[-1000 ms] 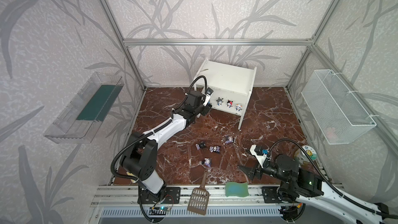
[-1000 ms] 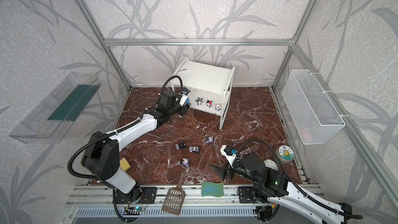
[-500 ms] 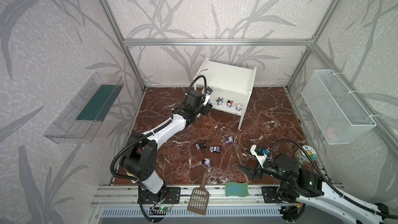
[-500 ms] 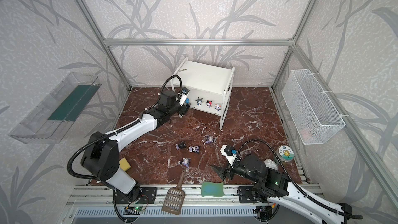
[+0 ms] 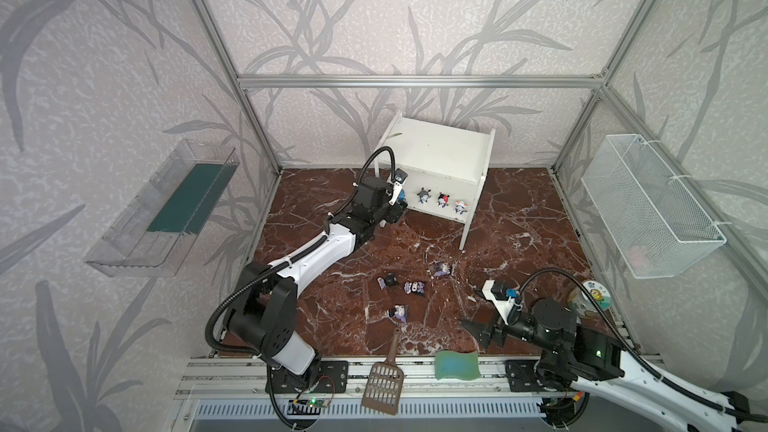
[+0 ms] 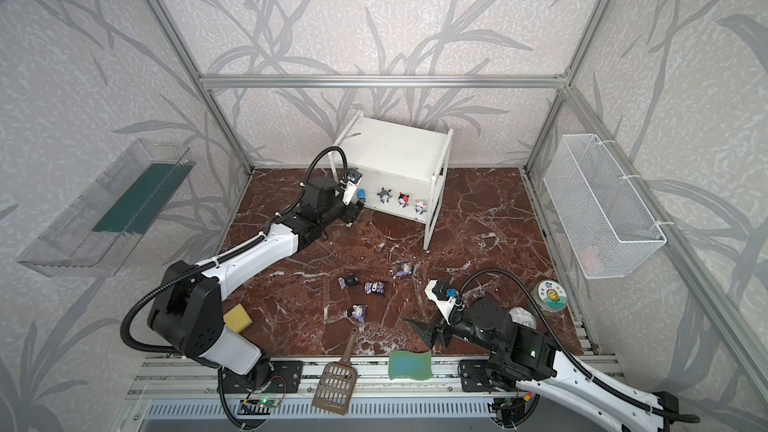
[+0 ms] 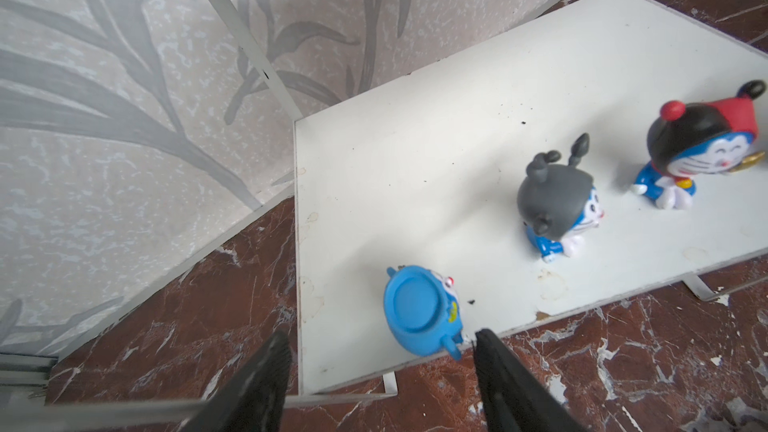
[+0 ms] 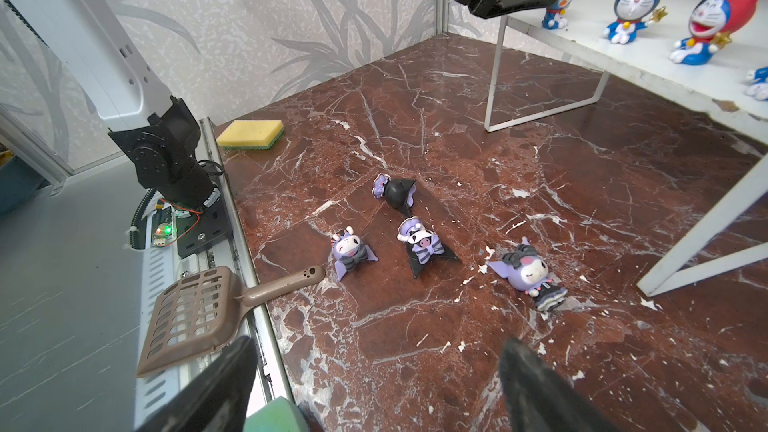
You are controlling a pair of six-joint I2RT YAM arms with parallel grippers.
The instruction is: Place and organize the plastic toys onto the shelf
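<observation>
Checking a top view: I see the left gripper [image 5: 400, 206] at the lower board of the shelf [image 5: 440, 151], four purple toys [image 5: 415, 287] toppled on the floor [image 5: 519, 222], nearer the right gripper [image 5: 478, 332]. Left wrist: jaws spread, blue-headed toy [image 7: 422, 315] standing on the board, unheld. Right wrist: jaws spread, empty; purple toys lie straight ahead, so I'd send that arm.
</observation>
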